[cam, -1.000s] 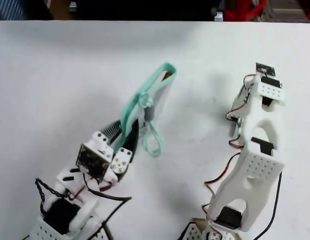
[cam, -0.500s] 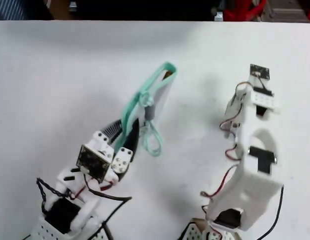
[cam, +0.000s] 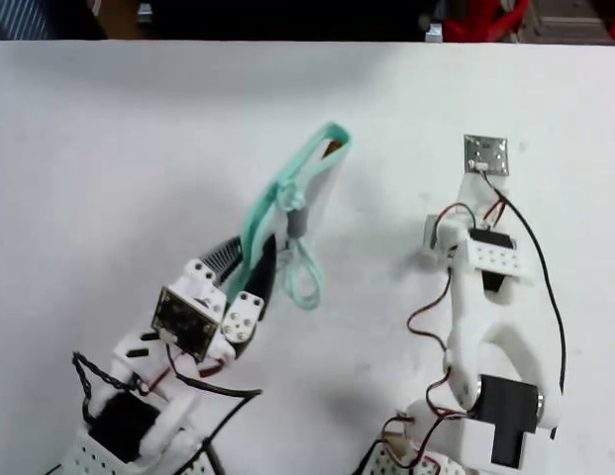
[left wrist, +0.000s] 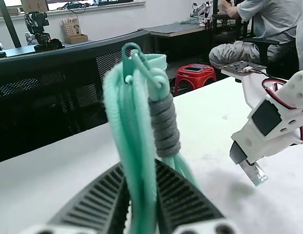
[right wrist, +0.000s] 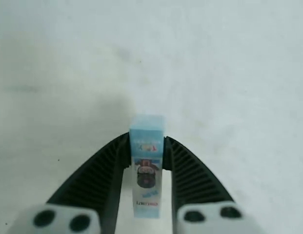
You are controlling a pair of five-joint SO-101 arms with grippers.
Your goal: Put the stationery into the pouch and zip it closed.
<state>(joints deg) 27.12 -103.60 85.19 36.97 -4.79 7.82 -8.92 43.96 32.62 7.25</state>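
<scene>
At the pouch's near end, the left gripper [cam: 246,265] has its black ribbed jaws clamped tight on the mint-green fabric zip pouch [cam: 297,193], holding it on edge over the white table [cam: 109,148]. A mint-green cord loop with a grey wrapped band [left wrist: 166,124] hangs down the pouch's right side. Well to the right of the pouch, the right gripper [right wrist: 147,146] is almost closed, pinching a small light-blue wrapped eraser [right wrist: 147,161] between its jaws. The eraser's end pokes out past the jaw tips, apart from the pouch.
</scene>
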